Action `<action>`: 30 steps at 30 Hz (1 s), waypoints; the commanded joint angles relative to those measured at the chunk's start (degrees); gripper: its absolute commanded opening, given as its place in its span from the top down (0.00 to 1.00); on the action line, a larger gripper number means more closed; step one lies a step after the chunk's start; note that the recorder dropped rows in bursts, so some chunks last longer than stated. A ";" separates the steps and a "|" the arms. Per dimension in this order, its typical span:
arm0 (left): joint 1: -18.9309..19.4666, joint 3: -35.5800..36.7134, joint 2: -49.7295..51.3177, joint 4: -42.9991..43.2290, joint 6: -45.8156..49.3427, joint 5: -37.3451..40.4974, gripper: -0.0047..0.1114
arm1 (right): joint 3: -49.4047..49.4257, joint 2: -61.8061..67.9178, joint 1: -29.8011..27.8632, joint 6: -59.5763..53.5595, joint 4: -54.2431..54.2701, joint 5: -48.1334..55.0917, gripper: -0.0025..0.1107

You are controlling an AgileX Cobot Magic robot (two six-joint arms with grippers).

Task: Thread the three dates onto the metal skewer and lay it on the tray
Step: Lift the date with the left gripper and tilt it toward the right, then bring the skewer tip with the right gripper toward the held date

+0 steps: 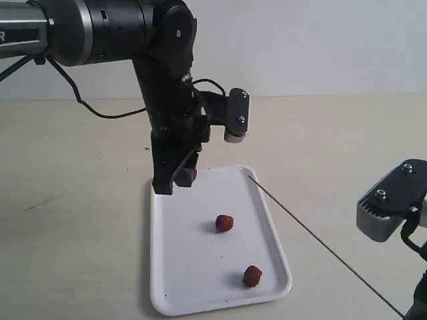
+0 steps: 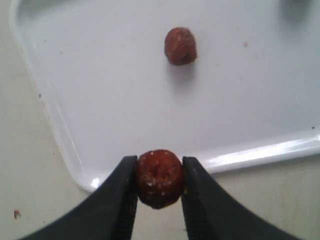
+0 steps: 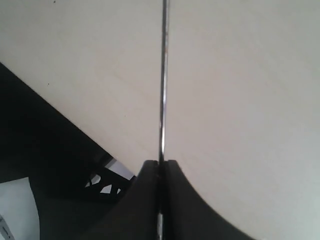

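Note:
My left gripper hangs over the far left corner of the white tray, shut on one date pinched between its black fingers; a sliver of that date shows red beside the fingers. Two more dates lie loose on the tray, one mid-tray and one near the front right corner. My right gripper is shut on the thin metal skewer. The skewer slants up from the lower right, its tip above the tray's far right corner, apart from the held date.
The tray rests on a pale beige tabletop. The left arm's black body and cable stand above the tray's far end. The right arm's grey wrist housing sits at the right edge. A plain white wall lies behind.

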 commanded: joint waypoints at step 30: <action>-0.23 0.06 -1.62 -6.89 28.77 2.49 0.70 | -9.30 17.28 -0.19 -5.18 9.89 0.97 0.98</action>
